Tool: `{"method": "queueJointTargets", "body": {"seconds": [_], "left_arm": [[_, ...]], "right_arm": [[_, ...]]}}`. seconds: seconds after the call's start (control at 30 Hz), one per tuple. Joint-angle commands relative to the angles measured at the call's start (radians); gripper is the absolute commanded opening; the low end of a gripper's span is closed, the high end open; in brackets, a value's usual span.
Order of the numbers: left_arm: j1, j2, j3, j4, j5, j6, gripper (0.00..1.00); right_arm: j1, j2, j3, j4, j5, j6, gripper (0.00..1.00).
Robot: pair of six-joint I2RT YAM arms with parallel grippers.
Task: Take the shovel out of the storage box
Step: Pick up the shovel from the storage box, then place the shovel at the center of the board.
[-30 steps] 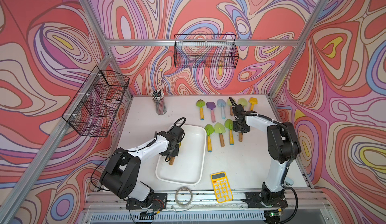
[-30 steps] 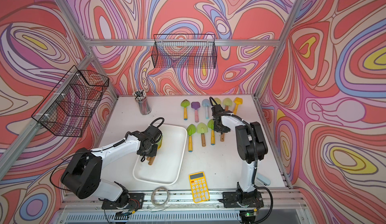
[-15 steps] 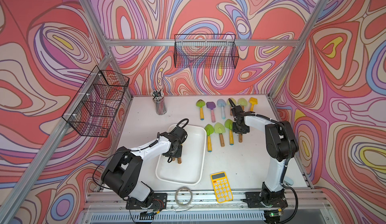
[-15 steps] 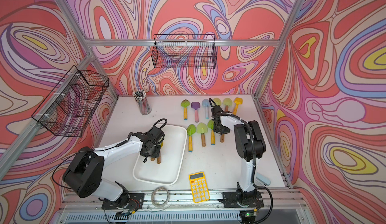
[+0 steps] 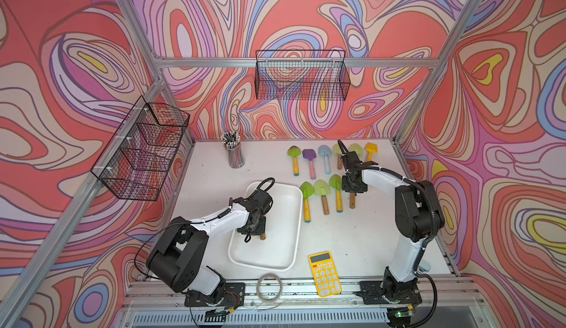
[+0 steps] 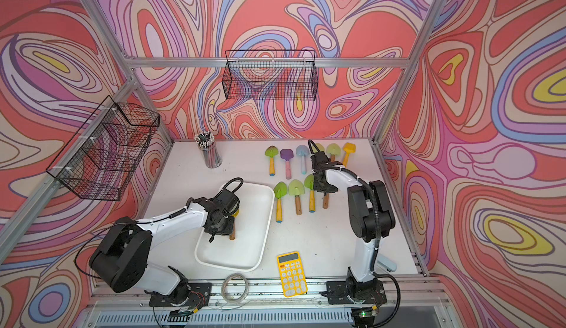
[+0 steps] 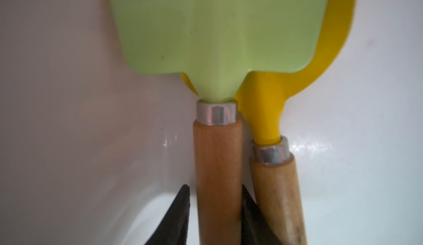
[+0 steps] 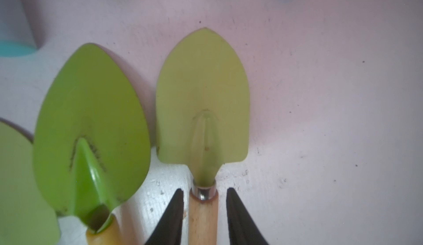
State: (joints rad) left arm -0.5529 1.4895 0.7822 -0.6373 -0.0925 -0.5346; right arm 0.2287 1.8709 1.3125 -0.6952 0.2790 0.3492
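Grip: left end effector (image 7: 215,192) part open, closing around the wooden handle of the pale green shovel (image 7: 219,26), below the ferrule; I judge this keeps the blade free. It overlaps a yellow shovel (image 7: 263,109) inside the storage box (image 5: 275,251), lower centre of frame. Right end effector (image 8: 204,192) slightly parted, straddling a yellow-green shovel (image 8: 201,90) flat on the surface (image 8: 320,95).

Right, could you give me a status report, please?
Left gripper closing around green shovel, inside storage box. Right gripper open around pale shovel on table. Yellow shovel partly under green blade.
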Motion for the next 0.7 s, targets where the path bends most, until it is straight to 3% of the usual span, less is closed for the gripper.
{"method": "queueJointTargets", "body": {"seconds": [0.0, 0.23, 0.33, 0.57, 0.67], "left_arm": [[-0.004, -0.023, -0.015, 0.017, 0.031, -0.028, 0.35], [-0.004, -0.06, -0.013, 0.004, 0.015, -0.034, 0.14], [-0.004, -0.086, 0.0, -0.014, 0.004, -0.035, 0.0], [-0.004, -0.212, 0.086, -0.122, -0.069, -0.022, 0.0], [-0.002, -0.264, 0.124, -0.122, -0.048, -0.003, 0.0]], "right_arm": [[-0.004, -0.059, -0.015, -0.003, -0.002, 0.017, 0.34], [-0.003, -0.108, -0.032, 0.008, -0.019, 0.021, 0.32], [-0.001, -0.149, -0.042, 0.02, -0.038, 0.024, 0.3], [0.03, -0.274, -0.087, 0.09, -0.156, 0.008, 0.31], [0.045, -0.323, -0.11, 0.141, -0.254, 0.004, 0.33]]}}
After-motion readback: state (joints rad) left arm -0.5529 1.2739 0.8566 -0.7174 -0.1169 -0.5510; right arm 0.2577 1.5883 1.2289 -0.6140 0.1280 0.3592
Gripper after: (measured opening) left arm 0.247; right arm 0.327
